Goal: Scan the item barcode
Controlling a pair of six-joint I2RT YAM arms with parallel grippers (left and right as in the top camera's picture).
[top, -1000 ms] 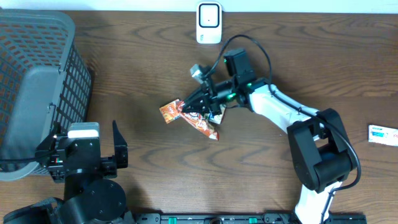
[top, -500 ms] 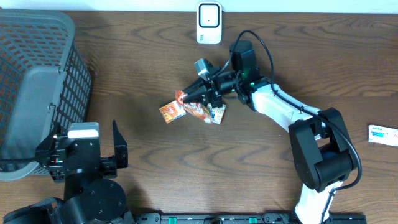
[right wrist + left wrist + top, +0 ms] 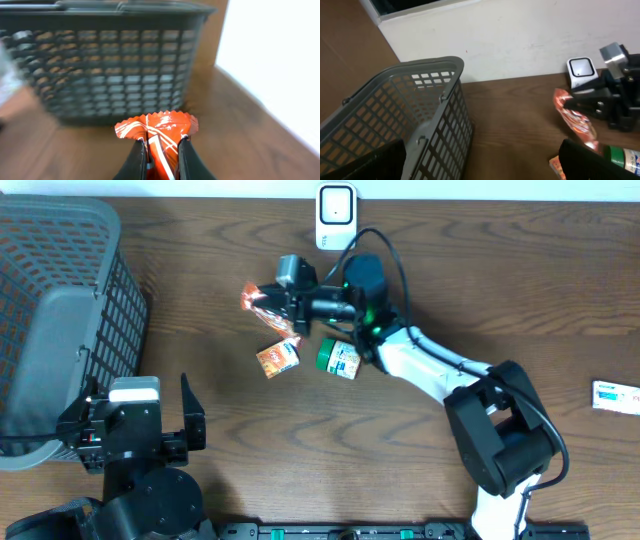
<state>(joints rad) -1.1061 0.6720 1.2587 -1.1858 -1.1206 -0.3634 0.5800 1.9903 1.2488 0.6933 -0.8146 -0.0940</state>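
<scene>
Overhead looks down; both wrist views face the basket (image 3: 427, 107).

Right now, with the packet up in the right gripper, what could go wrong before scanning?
The right gripper pinches the snack packet near one crimped end only, so it may flop or slip in a swing.
No barcode is visible, so it may end up facing away from the scanner.
The green bottle and small orange packet lie close by the arm, and a low sweep could knock them.

The packet (image 3: 156, 131) in the right pincer (image 3: 160, 152) is glossy crinkled foil; the basket (image 3: 100, 60) beyond is matt plastic; the worktop (image 3: 240, 145) is grained wood.
</scene>
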